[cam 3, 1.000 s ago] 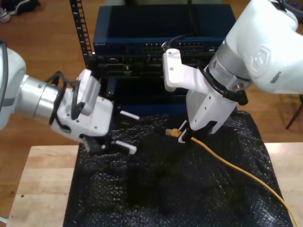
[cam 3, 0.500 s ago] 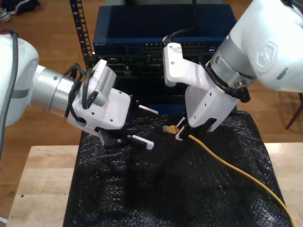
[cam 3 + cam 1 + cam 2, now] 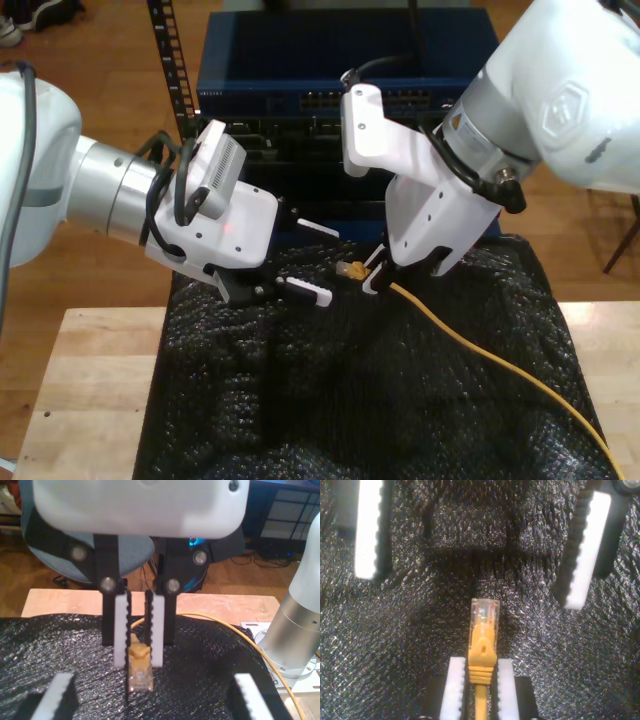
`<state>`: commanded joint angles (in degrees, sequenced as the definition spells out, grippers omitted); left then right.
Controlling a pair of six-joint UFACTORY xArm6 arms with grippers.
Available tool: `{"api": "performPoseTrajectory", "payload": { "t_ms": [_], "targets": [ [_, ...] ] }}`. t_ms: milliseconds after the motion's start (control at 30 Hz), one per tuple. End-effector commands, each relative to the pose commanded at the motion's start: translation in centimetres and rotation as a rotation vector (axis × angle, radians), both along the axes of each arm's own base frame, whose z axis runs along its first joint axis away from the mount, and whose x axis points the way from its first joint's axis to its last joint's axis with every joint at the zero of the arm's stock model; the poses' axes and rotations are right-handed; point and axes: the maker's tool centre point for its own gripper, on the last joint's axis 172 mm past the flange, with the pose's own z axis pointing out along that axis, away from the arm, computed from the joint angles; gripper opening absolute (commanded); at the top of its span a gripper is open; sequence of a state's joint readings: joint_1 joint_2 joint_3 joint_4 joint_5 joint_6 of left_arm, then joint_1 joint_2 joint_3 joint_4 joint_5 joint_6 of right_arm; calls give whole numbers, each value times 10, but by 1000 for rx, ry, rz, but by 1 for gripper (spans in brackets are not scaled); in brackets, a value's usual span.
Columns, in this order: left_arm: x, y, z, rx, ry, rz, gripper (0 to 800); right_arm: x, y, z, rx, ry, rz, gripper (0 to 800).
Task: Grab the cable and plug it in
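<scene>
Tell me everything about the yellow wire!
The cable is thin and orange-yellow. At its tip is a small clear plastic plug with a ribbed yellow sleeve behind it. My second gripper is shut on that sleeve and holds the plug above the black bubbly mat, pointing toward my open first gripper. The rest trails across the mat toward the exterior view's lower right corner.

- My second gripper (image 3: 372, 281) has its fingers closed on the cable (image 3: 480, 350) just behind the plug (image 3: 347, 269), above the black mat's (image 3: 330, 400) far edge.
- My first gripper (image 3: 312, 260), fingers spread, hovers over the mat, close to the plug.
- The mat lies on the wooden surface (image 3: 80, 400).
</scene>
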<state>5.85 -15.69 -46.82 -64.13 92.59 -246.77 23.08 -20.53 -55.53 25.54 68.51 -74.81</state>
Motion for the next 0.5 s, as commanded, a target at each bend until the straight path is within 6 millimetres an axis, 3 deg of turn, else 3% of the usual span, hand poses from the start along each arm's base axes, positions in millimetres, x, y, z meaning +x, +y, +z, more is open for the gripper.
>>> {"api": "performPoseTrajectory", "payload": {
  "t_ms": [500],
  "targets": [
    [0, 0, 0, -5, -28, -10, 508, 0, 2, 2, 2, 0, 3, 4]
  ]
}}
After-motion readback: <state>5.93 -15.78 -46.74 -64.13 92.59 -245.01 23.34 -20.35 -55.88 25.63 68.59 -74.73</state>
